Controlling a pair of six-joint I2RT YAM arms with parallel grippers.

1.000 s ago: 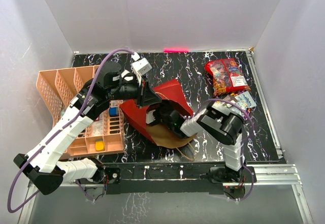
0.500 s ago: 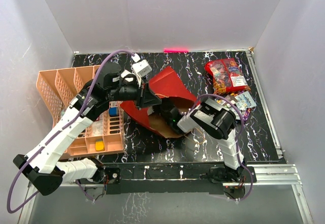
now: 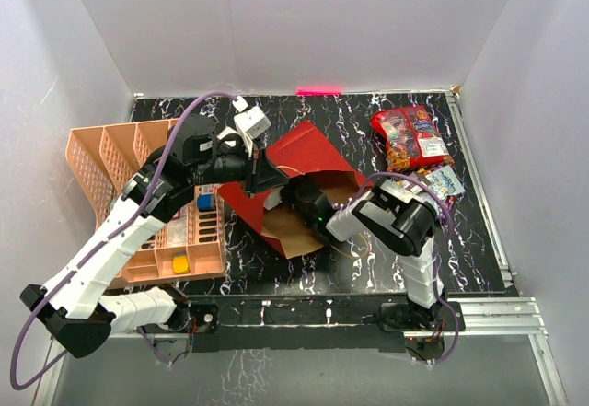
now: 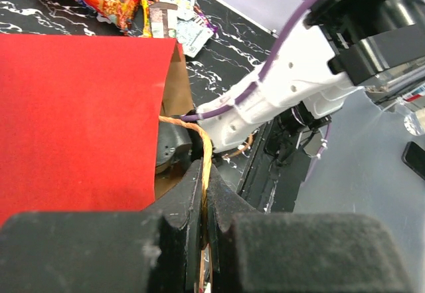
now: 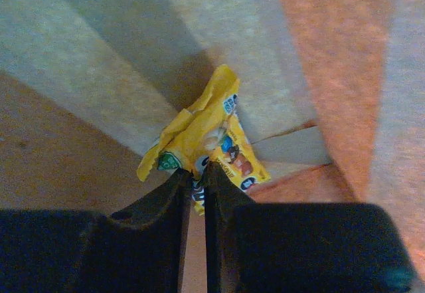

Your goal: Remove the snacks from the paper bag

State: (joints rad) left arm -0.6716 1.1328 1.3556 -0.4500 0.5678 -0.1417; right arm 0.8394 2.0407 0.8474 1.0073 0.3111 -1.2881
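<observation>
The red paper bag (image 3: pixel 308 153) lies tilted mid-table with its brown inside facing front. My left gripper (image 4: pixel 202 196) is shut on the bag's brown cord handle (image 4: pixel 206 150) and holds the mouth up; the bag's red side (image 4: pixel 73 113) fills the left of that view. Deep inside the bag, my right gripper (image 5: pixel 198 177) is shut on a crumpled yellow candy packet (image 5: pixel 209 130) lying against the kraft wall. In the top view the right gripper (image 3: pixel 304 202) sits in the bag's mouth. Other snacks, one red bag (image 3: pixel 409 136) and small packets (image 3: pixel 440 183), lie at the back right.
A peach slotted tray (image 3: pixel 138 194) stands at the left, with a blue block (image 3: pixel 205 202) and a yellow block (image 3: pixel 180 264) in it. The white enclosure walls close in on three sides. The right arm's cable loops beside the small packets.
The right gripper has closed from wide open onto the yellow packet inside the bag. The left gripper still holds the bag's mouth up by its handle.
</observation>
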